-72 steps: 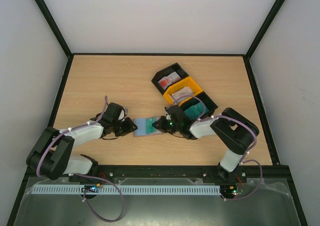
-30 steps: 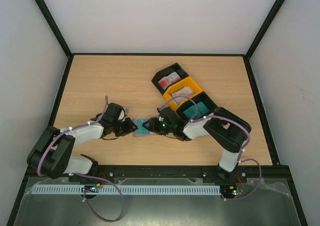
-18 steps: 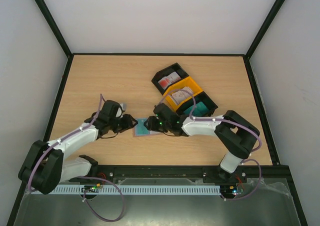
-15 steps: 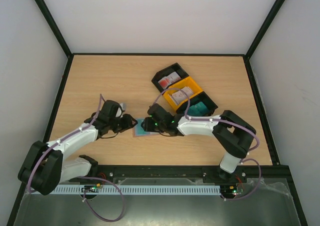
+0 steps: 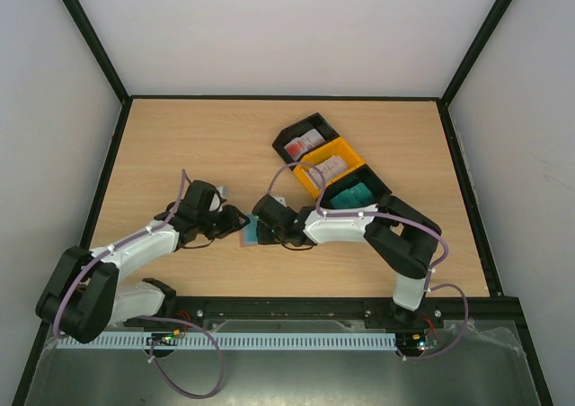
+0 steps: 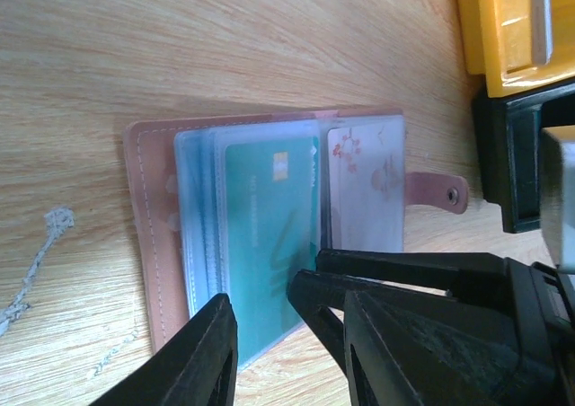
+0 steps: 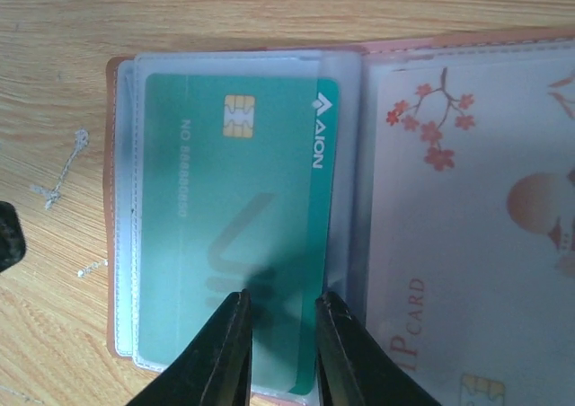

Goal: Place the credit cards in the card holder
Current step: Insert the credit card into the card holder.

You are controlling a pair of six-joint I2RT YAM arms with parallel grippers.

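Note:
The card holder lies open on the table between both grippers, brown outside, clear blue-grey sleeves inside. A teal credit card sits in its left sleeve, also in the right wrist view. A white card with red blossoms fills the right page. My right gripper is narrowly open, its tips over the teal card's right part. My left gripper is open at the holder's near-left edge, holding nothing. In the top view, the left gripper and right gripper almost meet.
Three joined trays stand at the back right: a black one with white-red cards, a yellow one with pale cards, a black one with teal cards. The holder's strap with a snap points toward them. Thread scraps lie on the wood.
My right gripper has moved left across the open holder, from its right side to over the teal card. My left gripper has shifted a little up and right, to the holder's left edge.

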